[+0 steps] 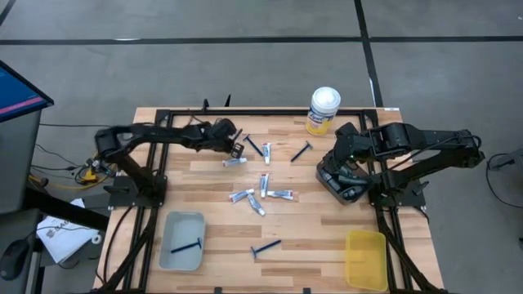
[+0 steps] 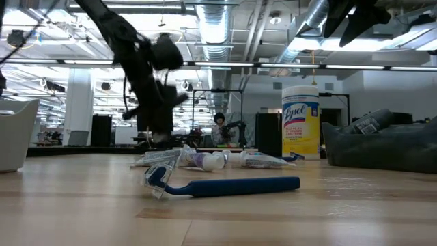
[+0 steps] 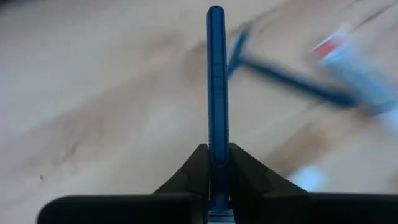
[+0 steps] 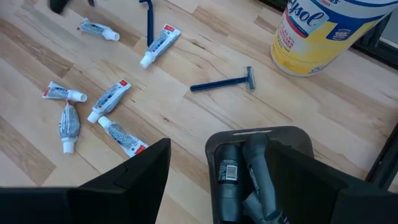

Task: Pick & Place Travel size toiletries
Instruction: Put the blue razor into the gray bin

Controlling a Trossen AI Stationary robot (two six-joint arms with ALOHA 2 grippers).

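My left gripper (image 1: 238, 149) is at the table's far left and is shut on a blue razor (image 3: 216, 81). Another razor (image 1: 256, 145) and a white tube (image 1: 265, 150) lie flat just beyond it. Several more tubes (image 1: 263, 184) lie around the table's middle. Razors also lie at the far right (image 1: 301, 152) and near the front edge (image 1: 265, 247). My right gripper (image 4: 217, 186) hangs open above the dark tray (image 1: 357, 196), which holds dark grey containers (image 4: 229, 174). My left gripper pinches the razor's blue handle (image 3: 217, 152) between its two fingers. The handle runs straight on past the fingertips, in line with them, to its rounded free end (image 3: 216, 12). The fingers slant down toward the table. The razor's head does not show.
A tall yellow canister with a white lid (image 1: 324, 110) stands at the far edge. A grey tray (image 1: 167, 255) with one razor (image 1: 186, 245) sits at the near left. A yellow tray (image 1: 365, 260) sits at the near right. A razor lies between the trays.
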